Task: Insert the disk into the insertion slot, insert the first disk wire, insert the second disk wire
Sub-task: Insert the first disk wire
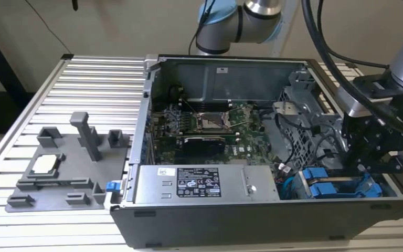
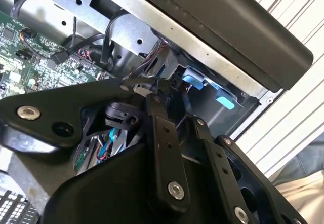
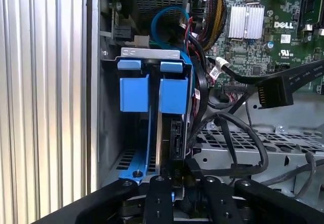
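The disk (image 3: 175, 138) stands in its blue carrier frame (image 3: 152, 95) inside the insertion slot, a grey sheet-metal bay (image 3: 109, 133). In the exterior view the blue carrier (image 1: 327, 186) lies at the case's front corner on the exterior view's right. My gripper (image 3: 183, 181) is just behind the disk's rear edge, shut on the connector of a black wire (image 3: 255, 148) that loops away and back to the fingers. The gripper (image 2: 164, 89) also shows in the second wrist view, and it hangs above the bay in the exterior view (image 1: 369, 163). Whether the connector touches the disk's port is hidden.
A loose flat black connector (image 3: 276, 91) hangs beside the cage among other cables. The green motherboard (image 1: 209, 123) fills the case's middle, with the grey power supply (image 1: 201, 184) in front. A grey fixture plate (image 1: 61, 163) lies on the slatted table on the exterior view's left.
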You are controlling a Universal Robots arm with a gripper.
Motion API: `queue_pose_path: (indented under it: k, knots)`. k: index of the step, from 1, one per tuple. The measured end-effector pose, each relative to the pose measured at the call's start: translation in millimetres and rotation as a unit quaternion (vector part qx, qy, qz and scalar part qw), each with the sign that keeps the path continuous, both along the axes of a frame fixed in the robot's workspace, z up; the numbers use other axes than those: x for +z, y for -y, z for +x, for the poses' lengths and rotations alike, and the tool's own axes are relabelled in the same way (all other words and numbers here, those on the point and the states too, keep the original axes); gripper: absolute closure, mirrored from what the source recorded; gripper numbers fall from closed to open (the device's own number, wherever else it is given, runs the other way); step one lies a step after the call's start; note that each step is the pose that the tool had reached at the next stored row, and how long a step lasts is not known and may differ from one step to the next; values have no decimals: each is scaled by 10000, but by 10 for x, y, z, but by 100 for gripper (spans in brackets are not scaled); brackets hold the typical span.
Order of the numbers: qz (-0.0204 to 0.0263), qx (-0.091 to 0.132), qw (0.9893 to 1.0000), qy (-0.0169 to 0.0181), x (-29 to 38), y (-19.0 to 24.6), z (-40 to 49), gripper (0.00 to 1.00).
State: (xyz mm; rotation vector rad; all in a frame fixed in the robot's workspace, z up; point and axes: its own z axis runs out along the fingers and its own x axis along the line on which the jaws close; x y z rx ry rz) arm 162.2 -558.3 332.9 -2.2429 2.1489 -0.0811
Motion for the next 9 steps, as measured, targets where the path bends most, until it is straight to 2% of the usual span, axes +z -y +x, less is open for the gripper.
queue_pose_path:
  k: [4,9]
  knots:
    - [0,0,10000,-1,136,0,-1,74]
    - [-1,0,10000,-1,358,0,0,74]
